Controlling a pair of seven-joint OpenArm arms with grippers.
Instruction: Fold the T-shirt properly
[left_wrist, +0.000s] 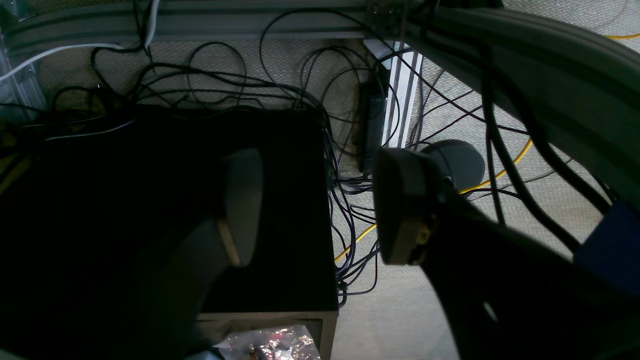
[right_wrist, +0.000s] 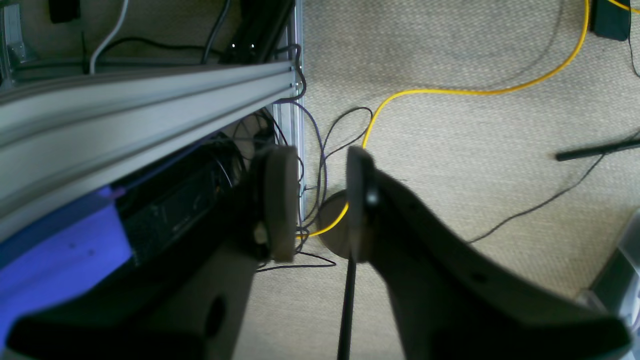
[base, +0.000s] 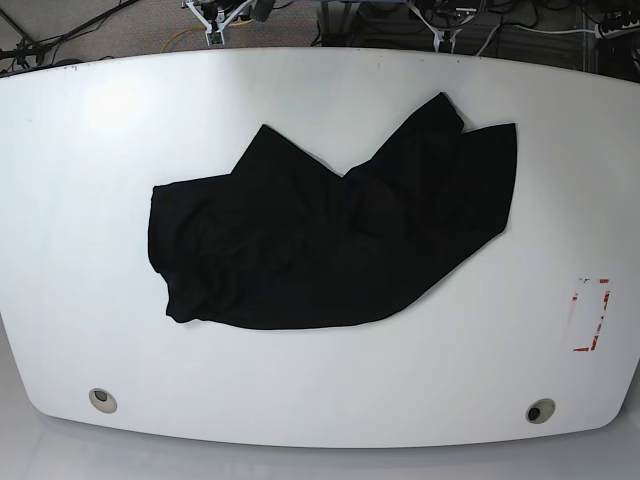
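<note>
The black T-shirt lies crumpled and partly bunched on the white table, reaching from centre left to upper right, with folds overlapping near the middle. Both arms are drawn back beyond the table's far edge. My left gripper is open and empty over floor and cables; it barely shows in the base view. My right gripper is open and empty over carpet, and is also small at the top of the base view. Neither wrist view shows the shirt.
A red-marked rectangle is on the table at the right. Two round grommets sit near the front edge. Below the arms are tangled cables, a black box, an aluminium rail and a yellow cable.
</note>
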